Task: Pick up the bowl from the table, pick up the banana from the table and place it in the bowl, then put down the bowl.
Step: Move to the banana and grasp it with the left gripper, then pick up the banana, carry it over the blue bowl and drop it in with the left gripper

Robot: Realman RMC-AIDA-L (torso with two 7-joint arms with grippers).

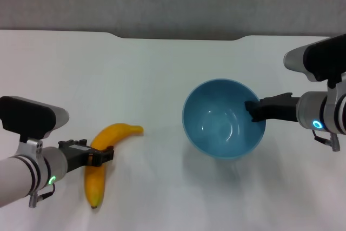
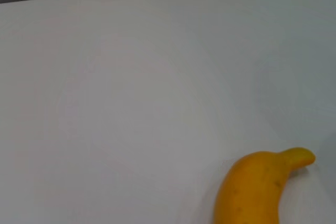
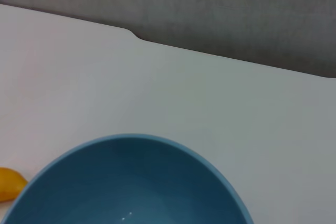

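Head view first: the light-blue bowl [image 1: 224, 118] sits right of centre, tilted so its glossy inside faces the camera, and there's a faint shadow on the white worktop [image 1: 146, 79] under it, so it looks lifted a bit, though I can't say for sure. The right claw [image 1: 252, 110] comes in from the right and is pinching the bowl's right rim, one dark finger showing inside the bowl against the wall.

Over on the near left, the banana [image 1: 102, 158] lies flat on the worktop, curved, with its stem end pointing right toward the bowl and its dark tip toward the near edge. The left claw [image 1: 104, 155] reaches in from the left and sits right over the banana's middle, its black fingers across the fruit. Whether it's actually squeezing the banana, I can't tell. Banana and bowl are well apart. The worktop's far edge has a shallow notch in it, with a grey wall behind.

Left wrist view: just the stem half of the banana [image 2: 257, 184] on plain white worktop [image 2: 131, 103], the dark far edge beyond. No fingers show here.

Right wrist view: the bowl's [image 3: 131, 182] rim and blue inside fill the close part of the picture, a sliver of banana [image 3: 9, 183] peeks in beside it, and the worktop [image 3: 184, 93] runs back to the notch.
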